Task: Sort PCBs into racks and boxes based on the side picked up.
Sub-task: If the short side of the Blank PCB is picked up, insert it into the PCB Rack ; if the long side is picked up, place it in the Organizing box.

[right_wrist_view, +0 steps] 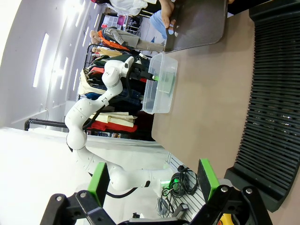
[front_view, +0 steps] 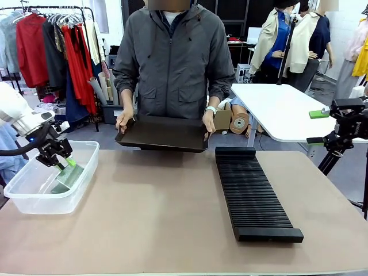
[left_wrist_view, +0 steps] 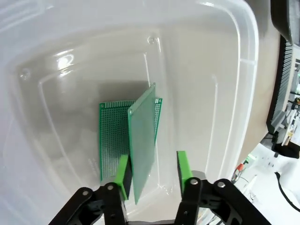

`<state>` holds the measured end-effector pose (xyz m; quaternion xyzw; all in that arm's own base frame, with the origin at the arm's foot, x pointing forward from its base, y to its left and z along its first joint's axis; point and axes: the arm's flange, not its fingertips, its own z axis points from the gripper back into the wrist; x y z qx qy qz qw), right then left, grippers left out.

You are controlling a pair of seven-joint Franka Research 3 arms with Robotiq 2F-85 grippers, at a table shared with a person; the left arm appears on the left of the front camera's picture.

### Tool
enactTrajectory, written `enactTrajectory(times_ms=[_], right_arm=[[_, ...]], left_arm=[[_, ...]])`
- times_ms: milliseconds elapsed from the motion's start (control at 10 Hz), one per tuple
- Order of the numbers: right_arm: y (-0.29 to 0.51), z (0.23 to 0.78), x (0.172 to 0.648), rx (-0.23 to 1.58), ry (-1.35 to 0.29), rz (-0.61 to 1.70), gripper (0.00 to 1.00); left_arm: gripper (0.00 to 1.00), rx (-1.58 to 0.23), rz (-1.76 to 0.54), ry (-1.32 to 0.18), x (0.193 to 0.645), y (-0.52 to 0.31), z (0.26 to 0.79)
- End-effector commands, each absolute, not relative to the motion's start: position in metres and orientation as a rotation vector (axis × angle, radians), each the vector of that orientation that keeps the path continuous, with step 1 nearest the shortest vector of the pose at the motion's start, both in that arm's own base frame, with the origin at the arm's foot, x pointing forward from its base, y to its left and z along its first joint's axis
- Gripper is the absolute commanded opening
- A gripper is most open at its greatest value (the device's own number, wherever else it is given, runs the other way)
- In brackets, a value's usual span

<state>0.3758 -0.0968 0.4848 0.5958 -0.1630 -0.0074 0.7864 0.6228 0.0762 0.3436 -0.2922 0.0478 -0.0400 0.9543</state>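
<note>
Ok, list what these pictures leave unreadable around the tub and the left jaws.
- Left wrist view: whether the left gripper grips the tilted PCB or has let go; only one pad is near it.
- Same view: the flat PCB, partly covered by the tilted one.
- Front view: the boards in the clear tub, blurred by its wall.

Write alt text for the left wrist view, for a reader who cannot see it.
The left end effector hangs open over the clear plastic box, a light green PCB standing tilted between its green pads, leaning by one pad. A darker green PCB lies flat on the box floor behind it, and the black rack edges the frame.
</note>
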Motion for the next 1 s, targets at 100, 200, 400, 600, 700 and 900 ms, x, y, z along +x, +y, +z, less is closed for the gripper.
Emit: enactTrajectory(times_ms=[100, 200, 400, 600, 700, 900], right_arm=[[-0.095, 0.487, 0.375, 1.295, -0.369, -0.022, 1.0], [-0.095, 0.487, 0.375, 1.295, -0.369, -0.022, 1.0], [-0.095, 0.487, 0.375, 1.295, -0.369, -0.022, 1.0], [-0.095, 0.487, 0.375, 1.295, -0.369, -0.022, 1.0], [-0.095, 0.487, 0.375, 1.295, -0.369, -0.022, 1.0], [-0.095, 0.487, 0.375, 1.295, -0.369, -0.022, 1.0]], left_arm=[[1.0, -0.49, -0.04, 0.086, 0.613, 0.069, 0.375], [1.0, -0.473, -0.035, 0.083, 0.611, 0.067, 0.38], [1.0, -0.463, -0.036, 0.061, 0.611, 0.065, 0.382], [1.0, -0.462, -0.045, 0.053, 0.611, 0.064, 0.383], [1.0, -0.462, -0.046, 0.056, 0.611, 0.064, 0.384], [1.0, -0.467, -0.052, 0.059, 0.612, 0.063, 0.381]])
